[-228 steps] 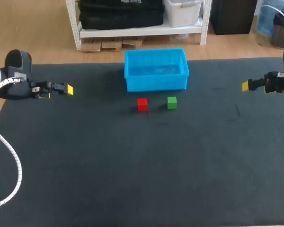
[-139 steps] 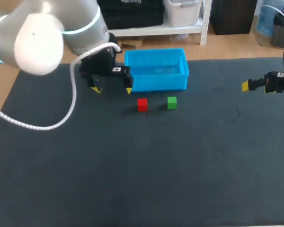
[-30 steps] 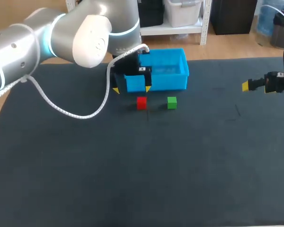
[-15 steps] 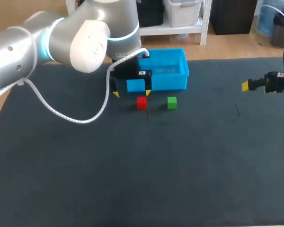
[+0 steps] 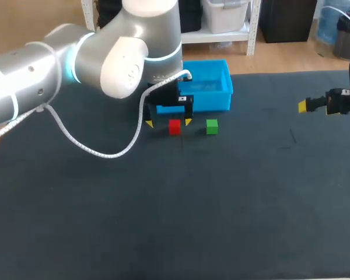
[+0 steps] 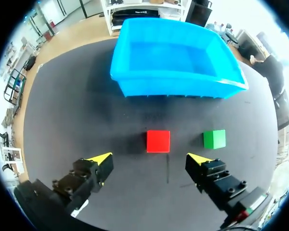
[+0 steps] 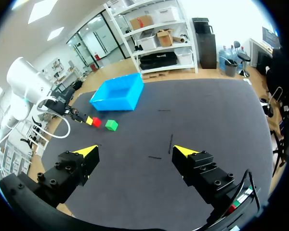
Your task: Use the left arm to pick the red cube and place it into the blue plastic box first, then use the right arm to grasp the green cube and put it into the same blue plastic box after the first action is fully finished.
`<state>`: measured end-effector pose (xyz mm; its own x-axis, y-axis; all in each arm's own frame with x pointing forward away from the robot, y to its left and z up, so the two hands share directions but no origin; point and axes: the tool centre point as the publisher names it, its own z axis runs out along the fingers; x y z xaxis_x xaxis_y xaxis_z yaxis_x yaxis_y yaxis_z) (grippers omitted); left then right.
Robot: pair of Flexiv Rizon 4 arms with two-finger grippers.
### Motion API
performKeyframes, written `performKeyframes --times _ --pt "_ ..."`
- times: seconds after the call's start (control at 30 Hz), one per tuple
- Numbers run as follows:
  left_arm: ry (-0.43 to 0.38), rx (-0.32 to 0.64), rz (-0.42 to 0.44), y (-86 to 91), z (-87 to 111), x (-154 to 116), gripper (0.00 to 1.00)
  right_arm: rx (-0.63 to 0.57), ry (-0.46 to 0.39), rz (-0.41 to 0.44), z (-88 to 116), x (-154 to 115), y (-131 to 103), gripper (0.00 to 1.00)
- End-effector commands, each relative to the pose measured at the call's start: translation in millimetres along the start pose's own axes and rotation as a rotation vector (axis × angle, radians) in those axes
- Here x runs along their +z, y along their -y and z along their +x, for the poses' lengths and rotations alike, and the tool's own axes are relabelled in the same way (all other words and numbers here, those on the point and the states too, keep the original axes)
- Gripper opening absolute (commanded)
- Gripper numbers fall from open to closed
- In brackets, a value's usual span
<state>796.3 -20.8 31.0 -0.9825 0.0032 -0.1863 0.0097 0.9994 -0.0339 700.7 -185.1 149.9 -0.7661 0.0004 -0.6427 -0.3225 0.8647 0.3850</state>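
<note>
two cubes lie apart on the table (image 5: 192, 204) just before the blue plastic box (image 6: 178, 89), red cube (image 6: 158, 141) beside green cube (image 6: 214, 139); left gripper (image 6: 149, 159) hangs over the red cube, fingers wide apart, clear of it; right gripper (image 7: 136, 151) spread too, well off right

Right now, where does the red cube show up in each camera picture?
Head view: red cube in front of the blue box, left of the green cube.
Left wrist view: just ahead of the open left gripper, green cube beside it.
Right wrist view: small, far ahead, beside the green cube near the blue box.
Shared landmark: the blue box.
</note>
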Motion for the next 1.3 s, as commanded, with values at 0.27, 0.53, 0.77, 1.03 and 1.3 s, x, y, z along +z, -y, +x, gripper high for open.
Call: performKeyframes --times 0.27,0.53,0.77,1.03,1.3 --pt "-0.035 -0.001 -0.014 9.9 -18.6 14 1.00 0.000 0.000 0.001 0 0 0 1.00" --pt "-0.045 -0.002 -0.026 8.3 -19.8 29 1.00 0.000 0.000 0.001 0 0 0 1.00" --pt "-0.053 -0.007 -0.030 7.5 -21.1 37 1.00 0.000 0.000 0.001 0 0 0 1.00" --pt "-0.060 -0.002 -0.030 8.4 -19.9 43 0.92 0.000 0.000 0.001 0 0 0 1.00" --pt "-0.056 0.004 -0.035 8.9 -19.2 49 0.19 0.000 0.000 0.001 0 0 0 1.00"
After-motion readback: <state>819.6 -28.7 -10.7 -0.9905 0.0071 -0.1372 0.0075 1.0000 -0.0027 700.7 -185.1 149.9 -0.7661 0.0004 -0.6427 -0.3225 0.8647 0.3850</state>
